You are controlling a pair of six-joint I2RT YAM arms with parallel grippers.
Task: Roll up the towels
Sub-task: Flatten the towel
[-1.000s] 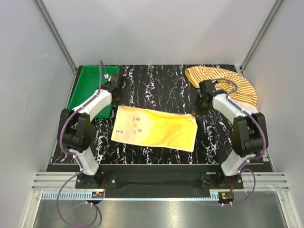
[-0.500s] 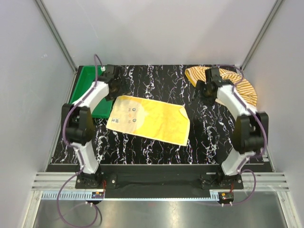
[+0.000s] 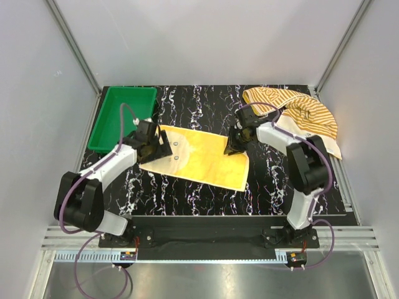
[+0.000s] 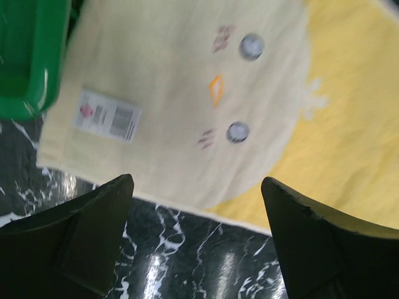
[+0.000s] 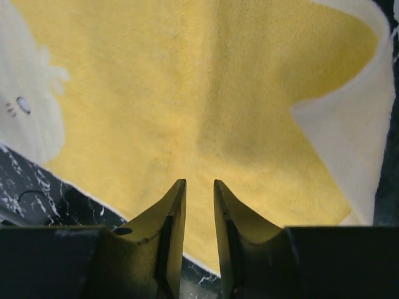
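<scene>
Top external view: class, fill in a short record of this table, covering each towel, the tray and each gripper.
yellow towel: spread flat mid-table, printed face and label at its left end
striped towel: bunched at the back right
green tray: back left corner
left gripper: open, over the yellow towel's left end
right gripper: fingers almost together, over its right end
rolling: not yet begun on either towel

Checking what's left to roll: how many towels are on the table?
2. The yellow towel lies spread flat in the middle; the striped towel is bunched at the far right corner.
</scene>
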